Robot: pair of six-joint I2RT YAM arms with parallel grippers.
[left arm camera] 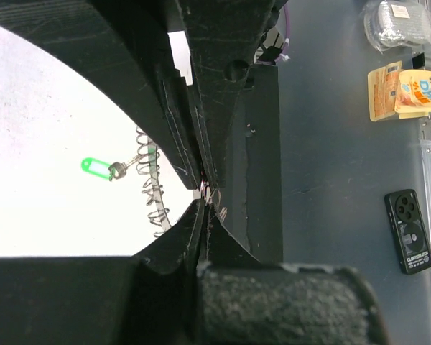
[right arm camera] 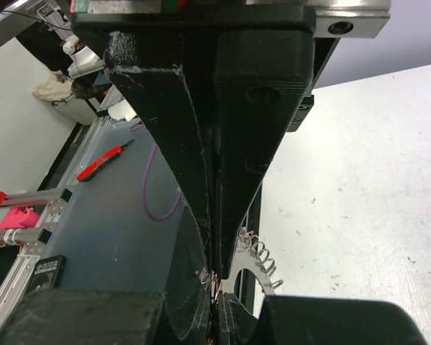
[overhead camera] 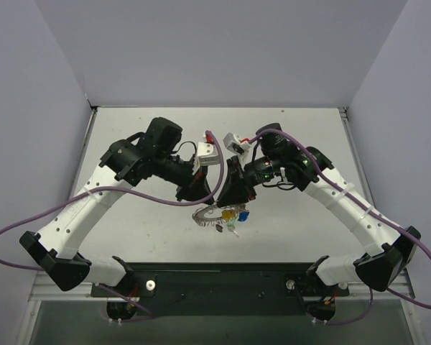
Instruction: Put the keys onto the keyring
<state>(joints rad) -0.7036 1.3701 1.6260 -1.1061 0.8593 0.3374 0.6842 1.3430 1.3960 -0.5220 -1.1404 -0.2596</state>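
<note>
Two-arm threading of keys onto a coiled ring, seen from above and from both wrists. The keyring (overhead camera: 207,214), a silvery loop with a scalloped, spring-like rim, is held above the white counter (overhead camera: 302,129) near its middle, toward the near edge, at the tips of the converging arms. The keys (overhead camera: 234,215), with yellow, blue, green and dark heads, show in a tight cluster at the right of the ring.

The left end effector (left arm camera: 203,192) has its fingers pressed together. Something small glints at the pinch line, but whether that is the ring's wire or a key cannot be told. The right end effector (right arm camera: 214,272) is likewise together, and coil turns emerge on both sides of its tips, so it appears clamped on the ring's rim.

In the left wrist view, the green key (left arm camera: 95,167) has its metal end reaching the coil. Whether it is already threaded cannot be told.

Step in hand, as judged: both arms are securing the ring so that a key can be fed on.

Next move, as judged: one arm holds the ring steady while the other works a coil end open or guides a key's eye along it. This calls for fine alignment, since the keys are tiny and the springy rim may slip.
</note>
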